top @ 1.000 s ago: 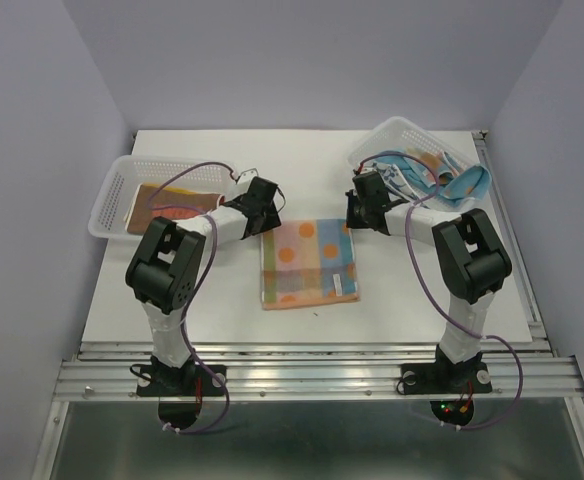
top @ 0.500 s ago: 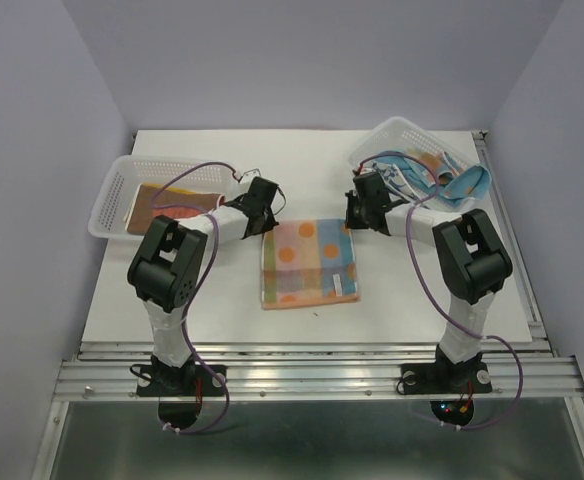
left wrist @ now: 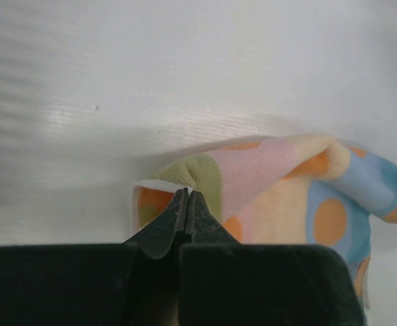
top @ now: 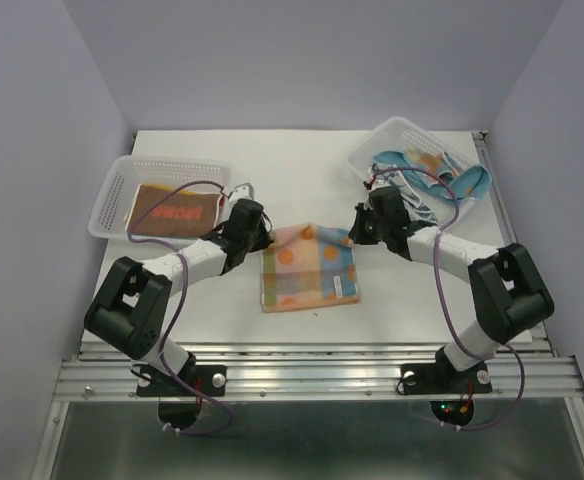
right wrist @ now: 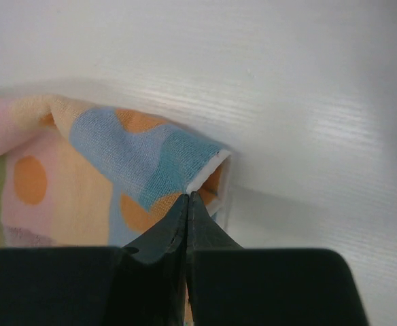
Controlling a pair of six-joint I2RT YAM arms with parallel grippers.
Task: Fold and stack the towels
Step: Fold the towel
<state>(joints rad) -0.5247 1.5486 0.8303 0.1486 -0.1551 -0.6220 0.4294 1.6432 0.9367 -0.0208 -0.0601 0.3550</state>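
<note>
Surface: we see a flat white table (top: 302, 170), matt, which shows fine ribbing in the wrist views.
Room: plain lavender walls (top: 302, 60) close the table in on the left, far and right sides.
Near edge: a ribbed aluminium rail (top: 312, 375) carries both arm bases.
Open room: bare table lies beyond the pastel towel (top: 309, 270), between the two baskets, and again between the towel and the rail.
Pastel towel: soft terry in pale squares with orange and blue dots. It lies mid-table, its near part flat and its far edge lifted and puckered.
Left gripper (left wrist: 187, 197): the black tapered jaws are pressed together on the towel's far left corner, beside a green patch.
Right gripper (right wrist: 187, 198): the jaws are likewise pinched together on the far right corner, where we see a white hem.
Left basket (top: 172, 162): white perforated plastic at the left edge, holding a folded brown and orange-red towel (top: 172, 212).
Right basket (top: 397, 124): white perforated plastic at the far right, set askew. Its blue-white towels (top: 422, 170) are crumpled, and one drapes over the rim.
</note>
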